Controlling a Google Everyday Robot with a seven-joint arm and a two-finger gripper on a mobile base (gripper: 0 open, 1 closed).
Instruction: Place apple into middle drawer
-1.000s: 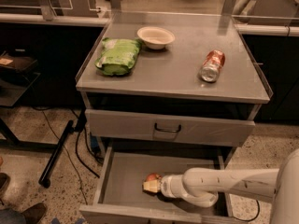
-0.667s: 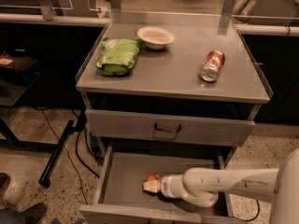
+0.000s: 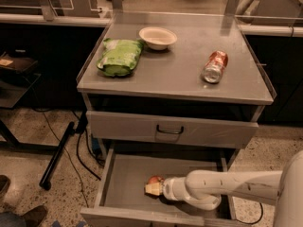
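One apple point(image 3: 154, 179) against claw point(image 3: 152, 189), in middle drawer point(image 3: 127, 175).

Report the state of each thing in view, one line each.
middle drawer: pulled open.
upper drawer: shut.
apple: inside the middle drawer, at the gripper.
gripper: reached into the middle drawer, at the apple.
soda can: lying on its side on the cabinet top.
white bowl: upright.
green bag: lying flat.

Grey counter point(image 3: 175, 77), white bowl point(image 3: 157, 37) at the back, green bag point(image 3: 119, 56) lying near it, left, red can point(image 3: 215, 66) on its side, right
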